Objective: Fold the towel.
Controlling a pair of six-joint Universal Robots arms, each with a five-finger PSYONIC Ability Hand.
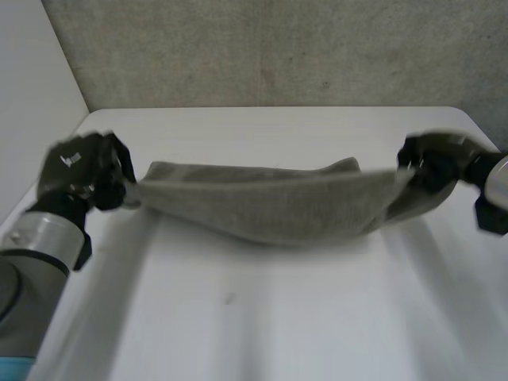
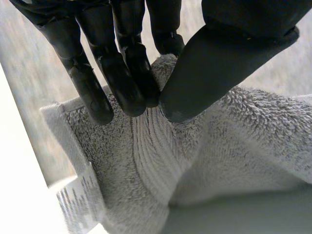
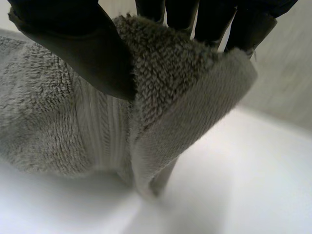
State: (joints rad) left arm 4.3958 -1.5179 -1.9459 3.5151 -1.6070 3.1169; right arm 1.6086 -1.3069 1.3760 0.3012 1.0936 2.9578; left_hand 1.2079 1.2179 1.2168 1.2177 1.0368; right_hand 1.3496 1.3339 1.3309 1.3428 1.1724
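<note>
White bench (image 1: 262, 317) set against a grey, speckled wall (image 1: 278, 48); a paler wall panel (image 1: 32, 95) runs along the robot's left side. Left hand (image 1: 83, 171) is clamped on the towel (image 1: 270, 202) at its left end. In the left wrist view the fingers (image 2: 122, 83) lie nearly straight on one face of the cloth and the thumb (image 2: 219, 63) presses in from the other, pinching the cloth where a ribbed band (image 2: 151, 151) runs across the terry. A white printed label (image 2: 80, 200) hangs from the hem just beside those fingers. Right hand (image 1: 432, 163) is likewise closed on the towel's right end. In the right wrist view its thumb (image 3: 83, 44) sits on the near face, its fingers (image 3: 209, 24) go behind, and the corner flops over between them with the hem edge turned outward. Outward from both hands, the grey-olive towel is bunched lengthwise and strung between them across the far half of the bench. It is taut along its upper edge and sags in a belly at the middle. Its ends are held off the surface; whether the lowest part of the belly touches the bench cannot be told. The grey left arm (image 1: 32, 262) comes in at the near left corner, the right arm (image 1: 496, 190) at the right edge.
</note>
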